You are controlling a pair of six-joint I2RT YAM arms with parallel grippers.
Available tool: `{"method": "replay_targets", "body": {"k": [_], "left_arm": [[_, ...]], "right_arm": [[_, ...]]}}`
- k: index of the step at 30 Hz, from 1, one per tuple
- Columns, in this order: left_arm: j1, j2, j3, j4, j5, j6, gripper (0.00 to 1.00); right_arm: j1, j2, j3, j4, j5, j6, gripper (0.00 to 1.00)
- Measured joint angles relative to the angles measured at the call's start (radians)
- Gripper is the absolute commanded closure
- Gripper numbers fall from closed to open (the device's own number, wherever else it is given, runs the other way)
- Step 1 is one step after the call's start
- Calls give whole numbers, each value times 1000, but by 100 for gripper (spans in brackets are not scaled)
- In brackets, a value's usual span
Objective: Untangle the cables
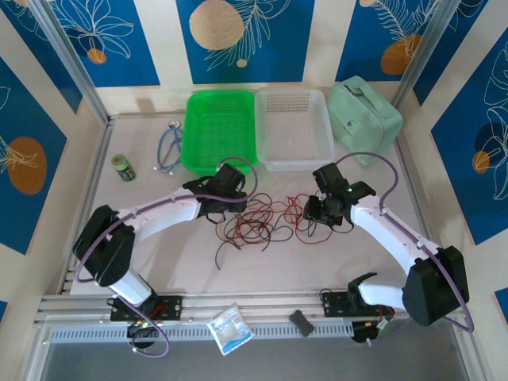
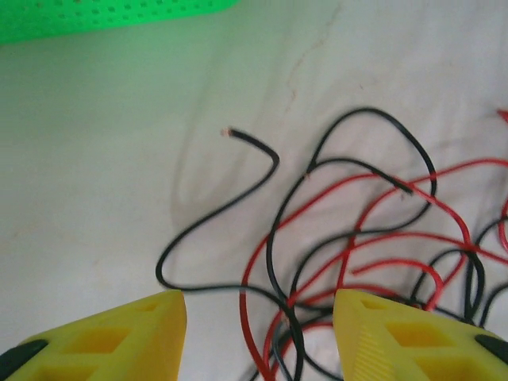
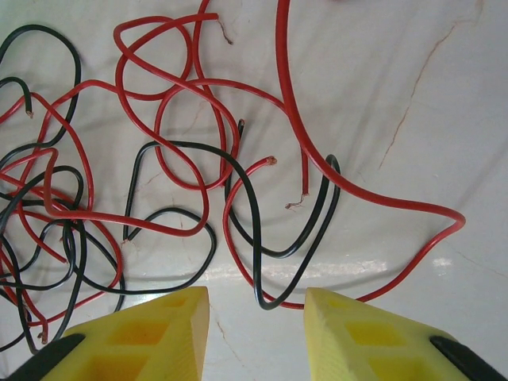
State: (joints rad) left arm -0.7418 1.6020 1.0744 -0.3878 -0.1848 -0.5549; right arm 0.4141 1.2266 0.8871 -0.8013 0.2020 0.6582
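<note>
**Cable tangle, mid-tabletop, both claws spread, nothing gripped.**
Left claw [image 2: 260,308]: fingers apart, low over the knot's left edge, red and black strands crossing beneath its gap. Right claw [image 3: 255,298]: fingers apart, the bend of a black loop [image 3: 268,305] just ahead of them. Cables [image 1: 262,218]: one heap on the tabletop [image 1: 159,262], between the claws. Recommended: pinch one outer strand only, such as the free-ended black wire [image 2: 254,143], then draw it outward slowly. Beyond: green basket [image 1: 218,131].
</note>
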Motion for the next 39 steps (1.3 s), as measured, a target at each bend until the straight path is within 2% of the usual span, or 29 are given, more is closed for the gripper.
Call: {"method": "replay_targets", "body": {"k": [7, 13, 32, 34, 37, 39], "left_arm": [[64, 63, 0, 144, 27, 6, 52], [85, 122, 0, 225, 74, 7, 55], [90, 203, 21, 292, 99, 15, 77], [92, 211, 23, 295, 99, 14, 83], [92, 220, 27, 296, 98, 16, 100], [93, 221, 29, 297, 98, 23, 100]], "right_arm": [[0, -2, -13, 1, 0, 15, 63], [3, -2, -14, 2, -1, 29, 63], [34, 0, -14, 1, -1, 53, 63], [37, 0, -14, 1, -1, 54, 63], [39, 0, -14, 1, -1, 56, 63], [42, 0, -14, 1, -1, 56, 63]]}}
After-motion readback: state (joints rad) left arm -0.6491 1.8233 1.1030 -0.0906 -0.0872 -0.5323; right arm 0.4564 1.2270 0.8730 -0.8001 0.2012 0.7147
